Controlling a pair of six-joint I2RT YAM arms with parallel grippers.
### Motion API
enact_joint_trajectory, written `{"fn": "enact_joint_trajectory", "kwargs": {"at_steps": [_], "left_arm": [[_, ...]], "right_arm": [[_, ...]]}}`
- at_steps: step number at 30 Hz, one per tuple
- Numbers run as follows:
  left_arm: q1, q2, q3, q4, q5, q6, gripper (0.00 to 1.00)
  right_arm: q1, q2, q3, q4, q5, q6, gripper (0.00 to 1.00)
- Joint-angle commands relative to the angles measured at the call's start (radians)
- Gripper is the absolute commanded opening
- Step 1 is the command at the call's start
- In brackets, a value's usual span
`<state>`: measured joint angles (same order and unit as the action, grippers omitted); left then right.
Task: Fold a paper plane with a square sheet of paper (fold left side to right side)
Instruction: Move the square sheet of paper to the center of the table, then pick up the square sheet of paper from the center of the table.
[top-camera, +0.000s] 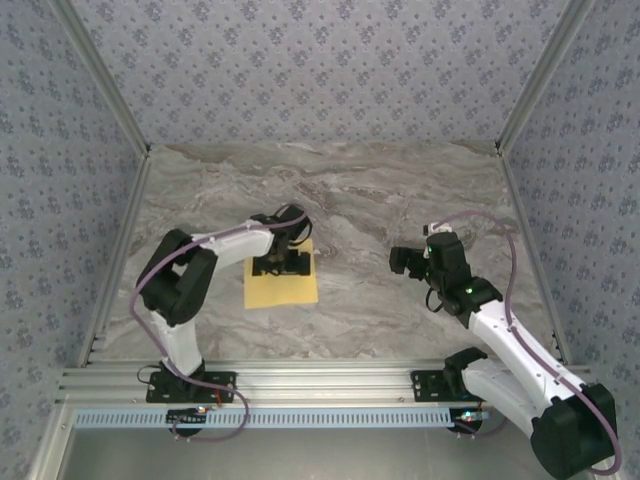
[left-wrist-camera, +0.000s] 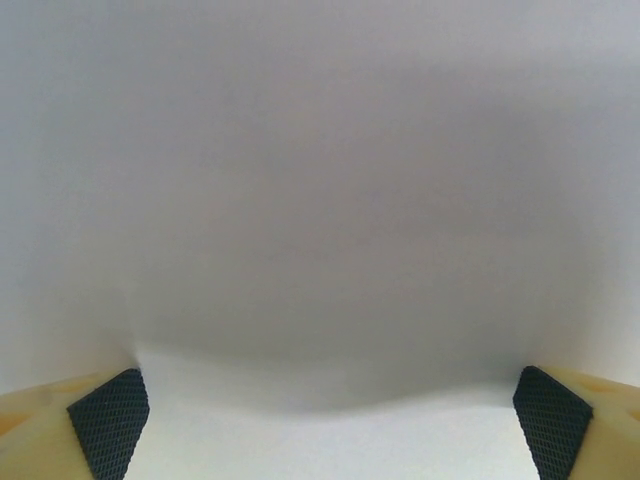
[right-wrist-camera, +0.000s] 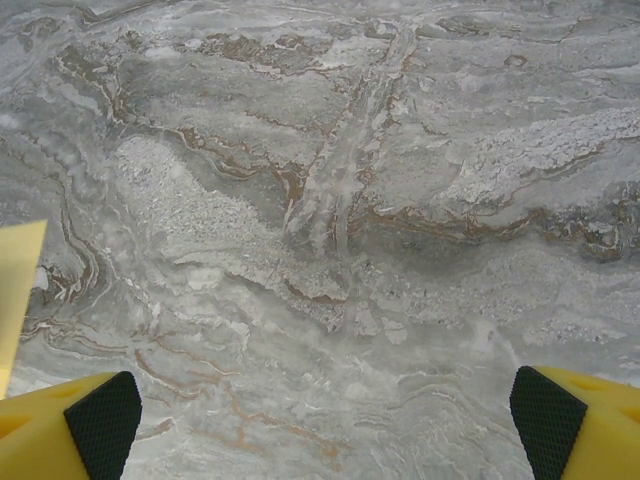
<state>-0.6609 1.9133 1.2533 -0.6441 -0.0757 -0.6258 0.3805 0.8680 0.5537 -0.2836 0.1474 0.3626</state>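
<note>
Left wrist view is a washed-out pale blur, so contact cannot be told; the left claw (top-camera: 283, 264), jaws wide apart, points down over the far half of the square sheet of paper (top-camera: 282, 292) lying flat on the marble surface (top-camera: 380, 200); the right claw (top-camera: 406, 260), equally spread, hangs well right of it.

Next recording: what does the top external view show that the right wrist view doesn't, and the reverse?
Top external: both arms, the left arm with its jaws down over the far part of the square sheet of paper, the right arm off to the side, plus patterned walls. Right wrist: its own open jaws framing close-up veining. Shared: the marble table and the yellow sheet, a sliver at the wrist view's left edge.
</note>
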Motion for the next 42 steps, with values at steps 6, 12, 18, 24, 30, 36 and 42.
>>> {"fn": "enact_joint_trajectory", "kwargs": {"at_steps": [6, 12, 18, 24, 30, 36, 42], "left_arm": [[-0.016, 0.224, 0.246, 0.046, 0.078, 0.033, 0.98], [-0.009, 0.111, 0.196, 0.103, 0.138, 0.038, 0.98], [0.060, -0.145, -0.009, 0.212, 0.221, 0.008, 0.98], [0.124, -0.245, -0.231, 0.363, 0.390, -0.041, 0.96], [0.140, -0.237, -0.282, 0.409, 0.414, -0.049, 0.95], [0.140, -0.187, -0.282, 0.382, 0.365, -0.041, 0.95], [0.139, -0.171, -0.307, 0.390, 0.348, -0.049, 0.95]], "right_arm": [[0.008, -0.018, 0.007, -0.032, 0.008, 0.019, 1.00], [0.007, 0.089, 0.038, -0.018, -0.058, 0.023, 1.00], [0.022, 0.427, 0.243, 0.009, -0.200, -0.008, 1.00], [0.069, 0.833, 0.575, -0.014, -0.254, -0.021, 1.00], [0.116, 1.128, 0.883, -0.105, -0.214, -0.001, 1.00], [0.154, 1.235, 1.010, -0.147, -0.186, -0.002, 1.00], [0.191, 1.282, 1.044, -0.175, -0.197, -0.004, 1.00]]}}
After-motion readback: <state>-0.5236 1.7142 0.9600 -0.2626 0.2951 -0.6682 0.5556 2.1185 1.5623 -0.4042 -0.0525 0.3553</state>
